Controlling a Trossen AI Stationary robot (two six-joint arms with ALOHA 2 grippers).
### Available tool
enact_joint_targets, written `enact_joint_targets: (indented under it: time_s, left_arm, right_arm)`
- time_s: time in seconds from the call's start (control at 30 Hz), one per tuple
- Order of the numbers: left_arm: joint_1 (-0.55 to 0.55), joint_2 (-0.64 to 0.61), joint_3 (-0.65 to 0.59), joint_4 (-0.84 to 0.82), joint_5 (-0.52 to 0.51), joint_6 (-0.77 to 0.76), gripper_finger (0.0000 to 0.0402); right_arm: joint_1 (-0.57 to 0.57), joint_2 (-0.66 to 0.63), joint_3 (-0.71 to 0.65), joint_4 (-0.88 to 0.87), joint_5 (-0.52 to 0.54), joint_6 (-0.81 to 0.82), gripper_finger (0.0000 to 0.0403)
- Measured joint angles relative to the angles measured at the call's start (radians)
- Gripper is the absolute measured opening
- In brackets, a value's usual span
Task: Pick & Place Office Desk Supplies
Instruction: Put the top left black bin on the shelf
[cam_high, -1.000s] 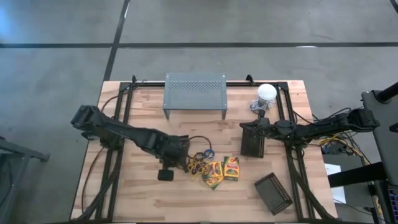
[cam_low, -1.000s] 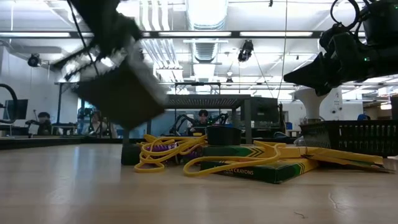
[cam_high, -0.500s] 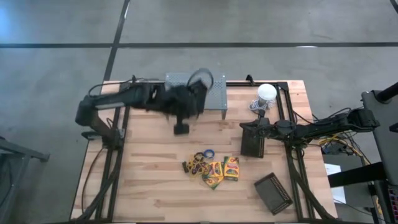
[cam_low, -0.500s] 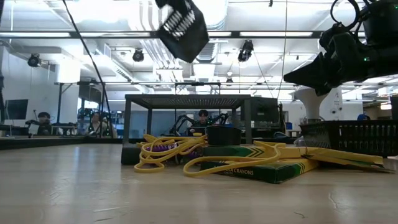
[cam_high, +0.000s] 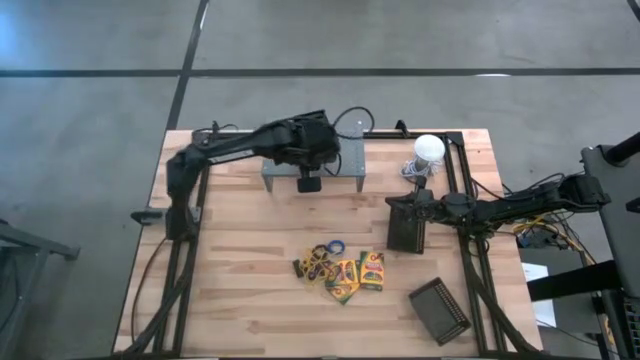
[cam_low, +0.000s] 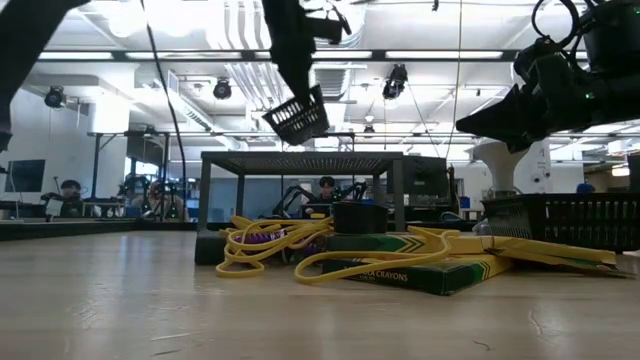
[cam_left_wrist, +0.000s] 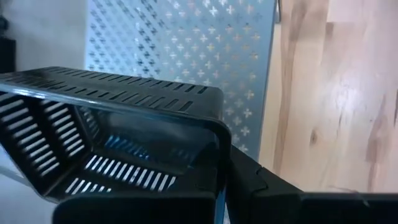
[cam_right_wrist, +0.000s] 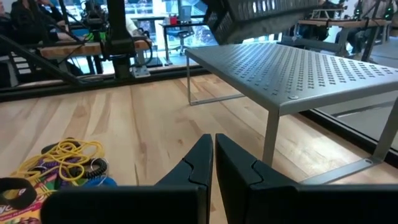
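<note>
Overhead: three crayon boxes (cam_high: 350, 272) and the rubber bands (cam_high: 322, 255) lie mid-bench; two black trays, both on the bench. Low view: left fingers (cam_low: 290, 75) grasp a third tray (cam_low: 300, 115) above the stand (cam_low: 300, 160). Right wrist: right fingers (cam_right_wrist: 214, 163) clenched, empty.

High cam sits overhead, straight down, far enough to frame the whole wooden table (cam_high: 240, 300) plus floor around it. Low cam is at tabletop height at the near edge, level, facing across into the room; closest to the crayon boxes (cam_low: 420, 272), which the high cam also has mid-table. Both also share the grey perforated stand (cam_high: 313, 147). Left wrist cam is tight on a black slotted basket (cam_left_wrist: 112, 149), looking down onto the stand's top and bare wood. Right wrist cam is low over the table, looking past its own fingers toward the stand and the rubber bands (cam_right_wrist: 62, 158).
</note>
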Motion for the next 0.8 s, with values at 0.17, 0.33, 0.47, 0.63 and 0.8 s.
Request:
enact_joint_targets:
  time_s: [0.17, 0.33, 0.47, 0.63, 0.8]
  left_arm:
    - [0.0, 0.045, 0.004, -0.001, -0.003, -0.009, 0.0016]
    - [0.002, 0.057, -0.003, -0.002, -0.006, -0.009, 0.0016]
    - [0.002, 0.056, -0.001, 0.0, -0.006, -0.026, 0.0017]
    - [0.004, 0.055, -0.002, 0.0, -0.002, -0.059, 0.0036]
    - [0.005, 0.055, -0.002, 0.018, 0.001, -0.063, 0.0074]
  right_arm:
    - [0.0, 0.0, 0.0, -0.001, -0.004, 0.009, 0.0018]
    - [0.0, 0.0, 0.0, -0.001, -0.004, 0.008, 0.0018]
    - [0.0, 0.0, 0.0, -0.002, -0.004, 0.008, 0.0018]
    - [0.0, 0.0, 0.0, -0.002, -0.004, 0.008, 0.0018]
    - [0.0, 0.0, 0.0, -0.002, -0.005, 0.008, 0.0018]
